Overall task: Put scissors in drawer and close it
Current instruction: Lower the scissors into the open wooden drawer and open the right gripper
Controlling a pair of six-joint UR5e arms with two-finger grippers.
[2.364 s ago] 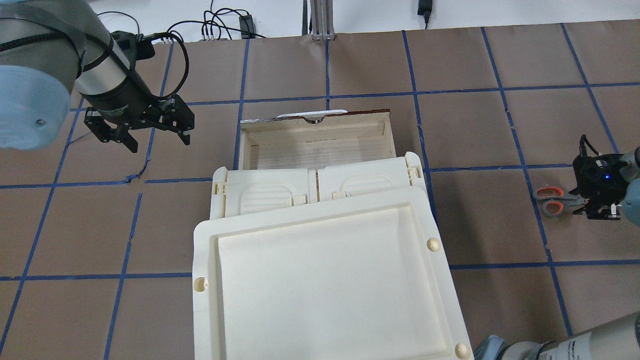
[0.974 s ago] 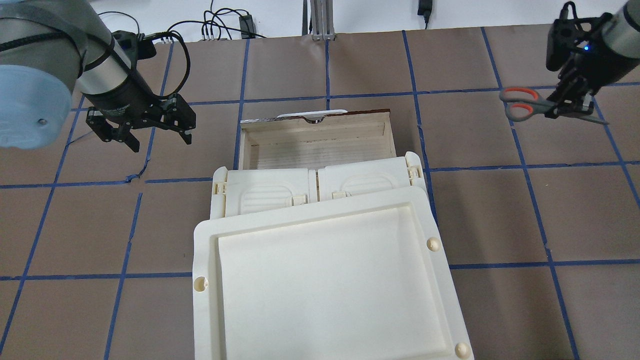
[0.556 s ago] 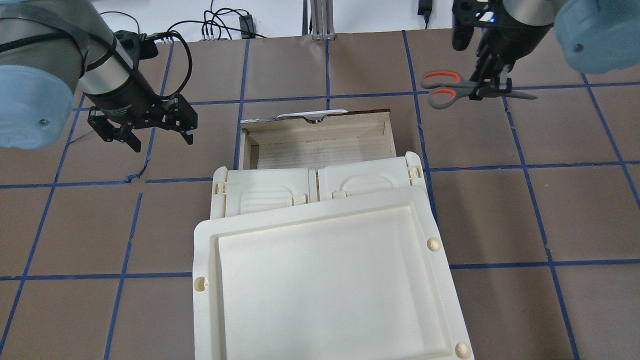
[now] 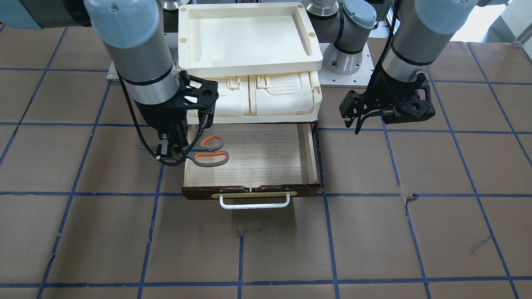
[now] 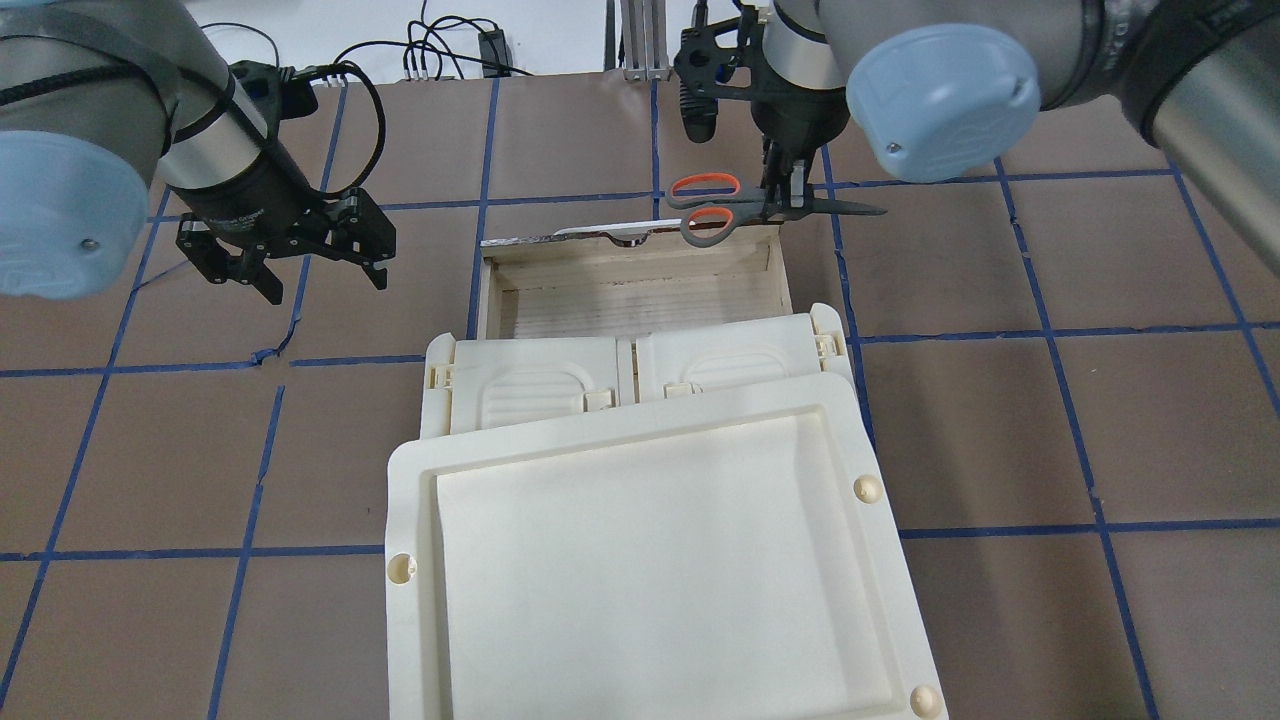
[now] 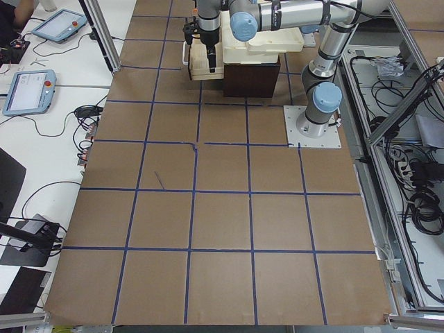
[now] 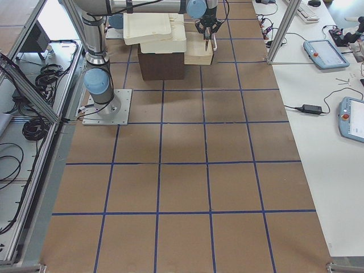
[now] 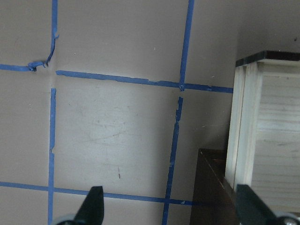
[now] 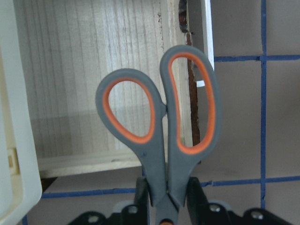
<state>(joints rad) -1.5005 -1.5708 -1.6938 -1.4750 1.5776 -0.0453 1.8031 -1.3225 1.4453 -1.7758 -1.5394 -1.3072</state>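
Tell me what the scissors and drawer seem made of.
Scissors: matte grey plastic-looking handles, orange lining inside the loops, maybe rubbery; dark, metal-looking blades. Drawer: pale, unfinished-looking wood with visible grain; dark brown front, chipped along its top edge.

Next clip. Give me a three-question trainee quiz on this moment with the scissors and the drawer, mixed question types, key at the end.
1. Short answer: is the drawer open or shut?
2. Multiple choice: which gripper holds the scissors? A. left B. right C. neither
3. True or false: the scissors lie flat on the drawer floor.

Key
1. Open; its pale wooden inside shows.
2. B. The right gripper is clamped on them near the pivot. The left gripper hangs open and empty off to the side.
3. False. They are held in the air, with the handles over one front corner of the drawer and the blades pointing outward past its side.
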